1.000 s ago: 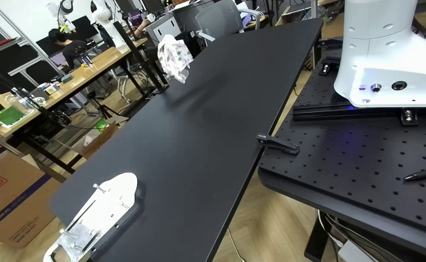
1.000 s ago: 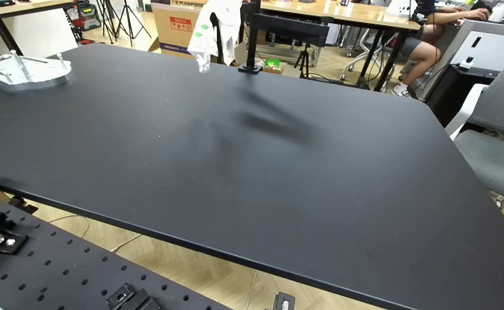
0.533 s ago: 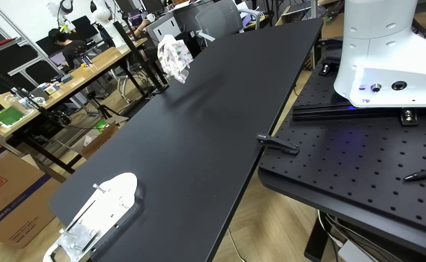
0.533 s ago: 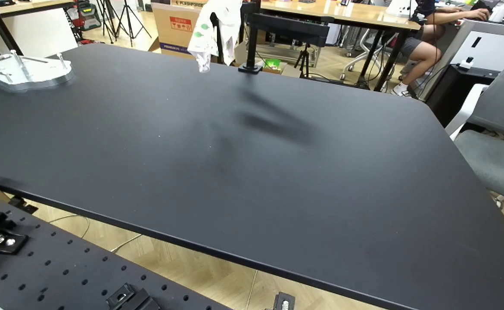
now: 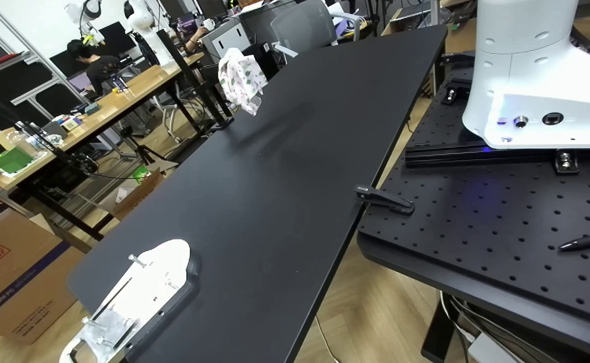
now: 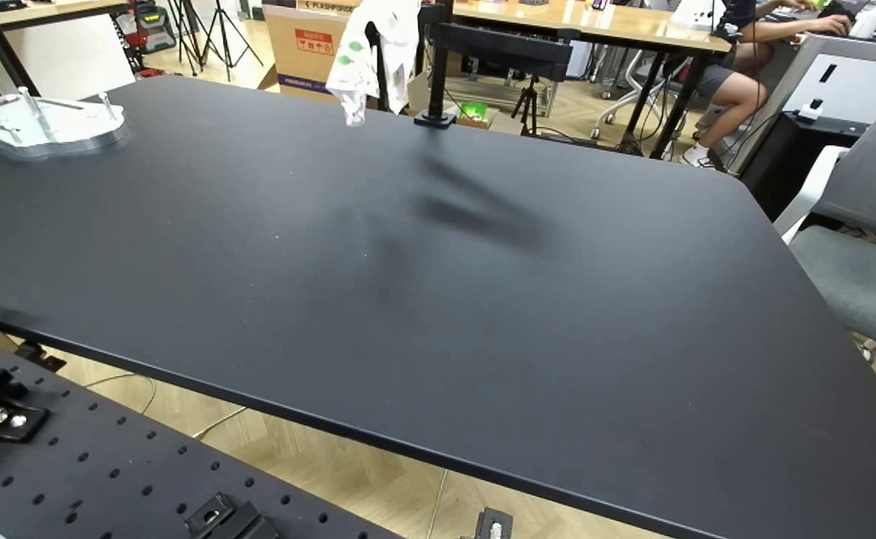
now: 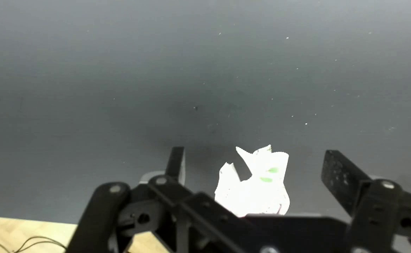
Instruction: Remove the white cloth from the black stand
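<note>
The white cloth with green leaf prints hangs above the far table edge in both exterior views (image 5: pixel 242 80) (image 6: pixel 354 71). The black stand is an upright post with a flat foot at that edge (image 6: pixel 438 82); it also shows in an exterior view (image 5: pixel 196 78). What holds the cloth's top up is out of view or hidden. In the wrist view my gripper (image 7: pixel 256 165) is open, its fingers wide apart. The cloth (image 7: pixel 256 191) shows between them with space on both sides; its lower part is hidden behind the gripper body. The gripper is out of both exterior views.
The black table (image 5: pixel 275 201) carries a white plate with metal pins (image 5: pixel 146 282). A black crossbar (image 6: pixel 502 51) sticks out from the stand. The white robot base (image 5: pixel 532 75) stands on a perforated board (image 5: pixel 476 217). A grey chair (image 6: pixel 857 277) stands beside the table.
The visible lower part of my arm has turned very slightly. The cloth and the stand look unmoved. A seated person's hand in the background has shifted.
</note>
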`<state>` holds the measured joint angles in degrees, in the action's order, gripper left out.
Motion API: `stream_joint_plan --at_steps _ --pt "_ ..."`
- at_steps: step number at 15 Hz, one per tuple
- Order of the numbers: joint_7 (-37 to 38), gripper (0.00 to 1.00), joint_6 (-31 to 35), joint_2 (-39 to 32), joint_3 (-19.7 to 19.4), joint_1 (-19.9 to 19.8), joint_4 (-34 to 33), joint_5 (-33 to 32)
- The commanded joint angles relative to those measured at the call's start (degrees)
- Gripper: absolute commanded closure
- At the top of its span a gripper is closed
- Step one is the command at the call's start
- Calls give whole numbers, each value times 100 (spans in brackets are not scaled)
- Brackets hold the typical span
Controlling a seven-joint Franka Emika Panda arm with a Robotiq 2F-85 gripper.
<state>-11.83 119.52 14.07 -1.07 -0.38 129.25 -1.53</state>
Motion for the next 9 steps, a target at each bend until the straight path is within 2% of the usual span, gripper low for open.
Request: stream_joint_plan --at_steps 1,5,9 --pt "-222 0 588 -751 -36 -12 -369 -382" --pt "-652 0 1195 -1644 -40 11 -805 -163" --pt "-996 0 1303 -2358 89 -23 -1400 -82"
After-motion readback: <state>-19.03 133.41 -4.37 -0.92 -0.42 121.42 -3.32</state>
